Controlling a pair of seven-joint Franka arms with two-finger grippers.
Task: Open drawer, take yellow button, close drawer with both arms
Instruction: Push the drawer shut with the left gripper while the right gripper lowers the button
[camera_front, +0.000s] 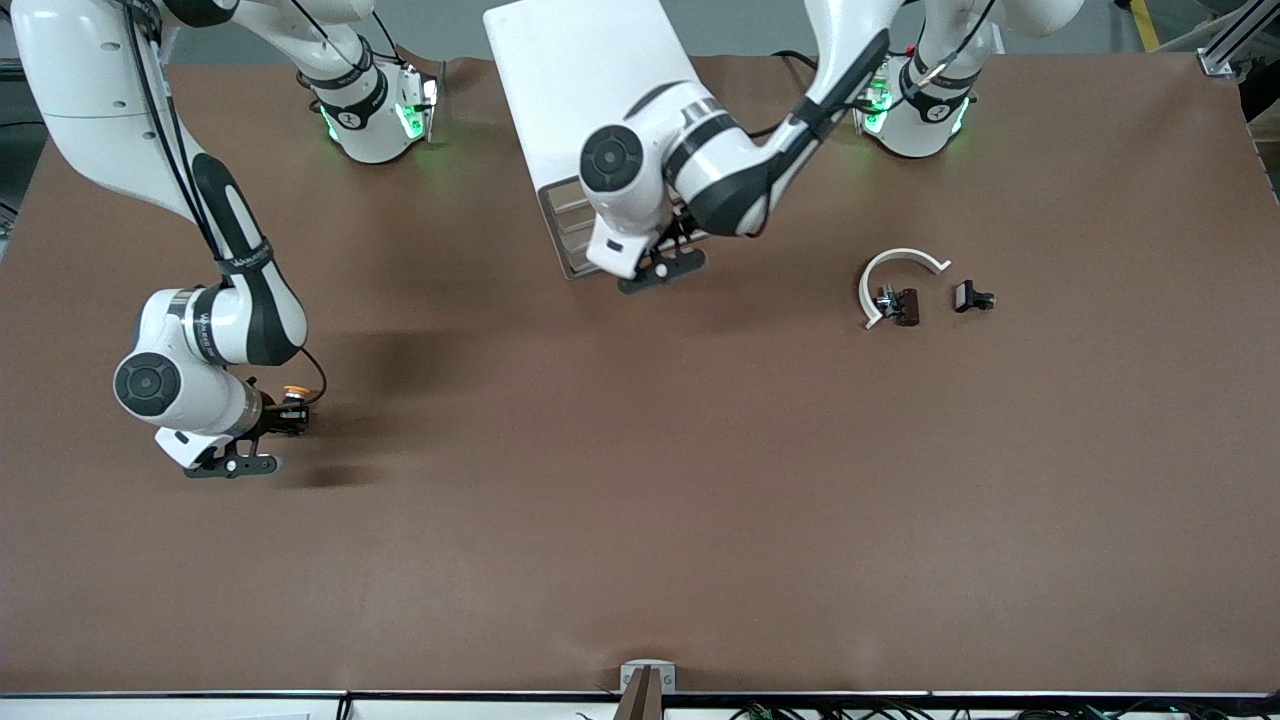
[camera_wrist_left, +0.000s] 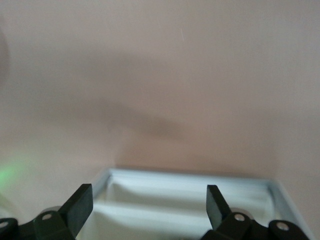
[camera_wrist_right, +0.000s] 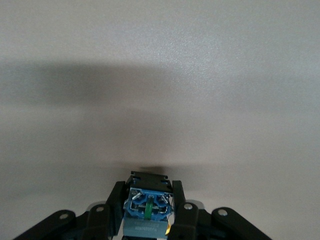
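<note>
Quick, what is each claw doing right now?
Left claw: open, empty, at the drawer front.
Right claw: shut on the button, over the table's right-arm end.

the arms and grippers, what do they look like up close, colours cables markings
Both arms are glossy white with black joint bands and round black end caps; thin black cables run along them and green lights glow at the bases. The left gripper and right gripper are black, with two flat fingers and silver screws.
</note>
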